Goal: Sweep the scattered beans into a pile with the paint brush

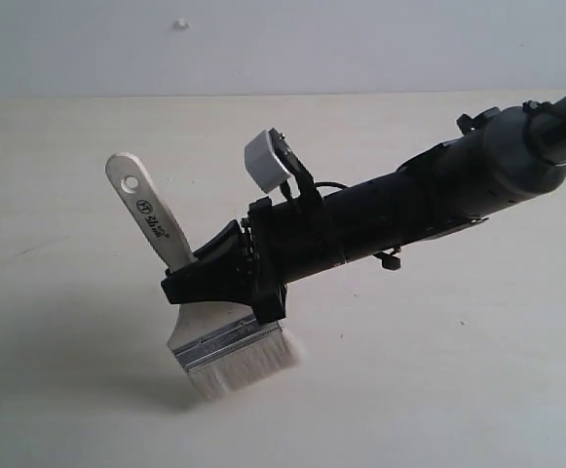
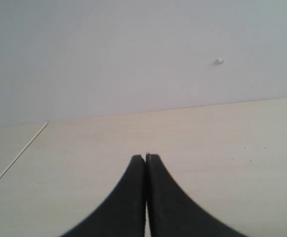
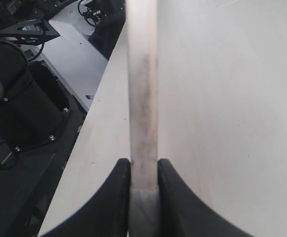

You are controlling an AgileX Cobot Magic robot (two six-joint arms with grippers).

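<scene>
Paint brush [image 1: 214, 330] is clamped by its handle in my right gripper [image 3: 143, 167], tilted so its white bristles [image 1: 248, 366] press the table [image 1: 438, 370] at lower centre to sweep, though no beans show; my left gripper [image 2: 145, 159] rests closed, empty.

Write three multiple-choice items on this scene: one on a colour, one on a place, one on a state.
1. What colour are the brush's bristles?
A. black B. red C. white
2. Where does the right pincer grip the brush?
A. the bristles B. the handle, by the metal band C. the handle's far end
3. How is the left pincer?
A. shut, empty B. wide open C. shut on the brush

Key: C, they show white in the exterior view; B, the far end sticks out free and the band sits just below the pincer; A, its jaws meet with nothing between them.
</scene>
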